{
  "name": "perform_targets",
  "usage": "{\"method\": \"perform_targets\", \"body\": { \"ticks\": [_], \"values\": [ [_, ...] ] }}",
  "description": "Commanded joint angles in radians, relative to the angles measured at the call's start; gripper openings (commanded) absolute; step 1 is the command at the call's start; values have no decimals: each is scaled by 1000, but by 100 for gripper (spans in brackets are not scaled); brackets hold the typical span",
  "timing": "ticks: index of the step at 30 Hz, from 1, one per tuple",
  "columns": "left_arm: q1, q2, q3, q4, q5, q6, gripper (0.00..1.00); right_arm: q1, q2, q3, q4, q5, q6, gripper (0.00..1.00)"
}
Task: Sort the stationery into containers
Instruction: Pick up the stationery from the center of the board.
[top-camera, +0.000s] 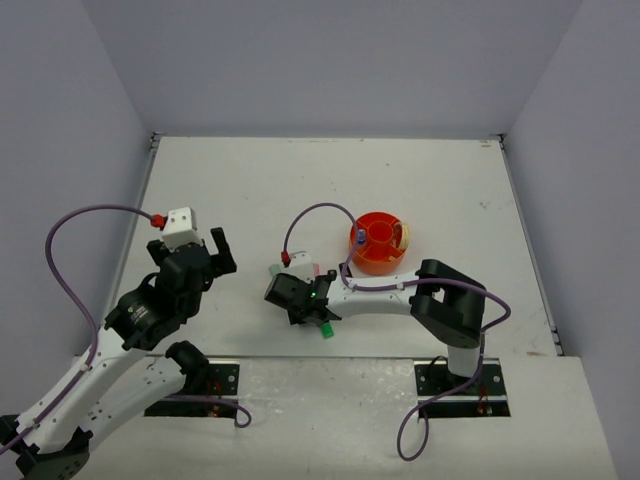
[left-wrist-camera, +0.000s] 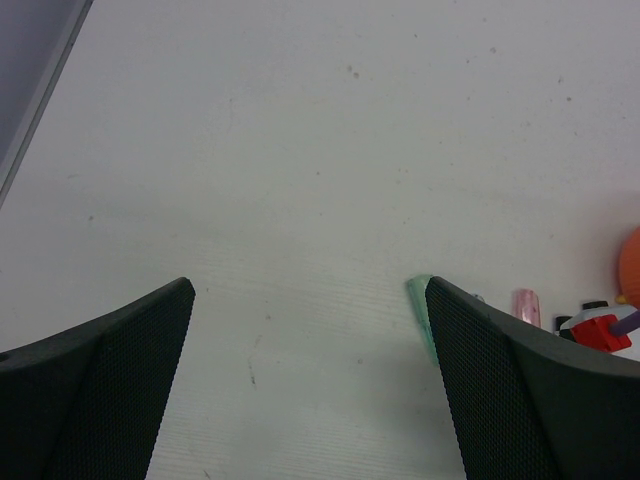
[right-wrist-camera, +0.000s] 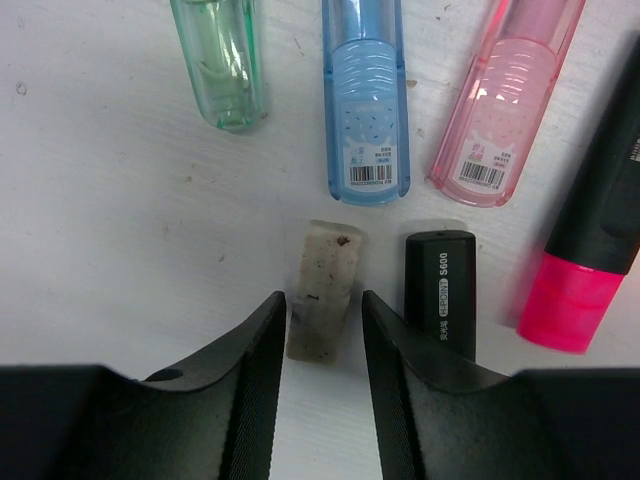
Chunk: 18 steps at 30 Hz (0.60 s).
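Note:
My right gripper is low over the table, narrowly open, its fingers either side of a grubby cream block with thin gaps on both sides. Beyond it lie a pastel green marker, a blue one and a pink one. To the right lie a black marker and a black marker with a pink cap. The orange organiser holds a cream tape roll. My left gripper is open and empty, well left of the markers.
A green-capped marker pokes out just below my right gripper. The left wrist view shows the green marker, the pink marker and the organiser's edge at far right. Grey walls enclose the white table.

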Motion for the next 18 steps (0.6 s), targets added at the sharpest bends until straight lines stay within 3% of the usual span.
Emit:
{"method": "perform_targets", "body": {
  "ticks": [1,11,18],
  "values": [
    [9,2,19,24,-9,-1,100,6,3,6,21,5,21,33],
    [9,7,17,30,-1,6,100,6,-65,-12,48,-17,-38,0],
    [9,5,17,35,1,11,100,-23,-331,-31,15,77,-163,0]
  ]
}}
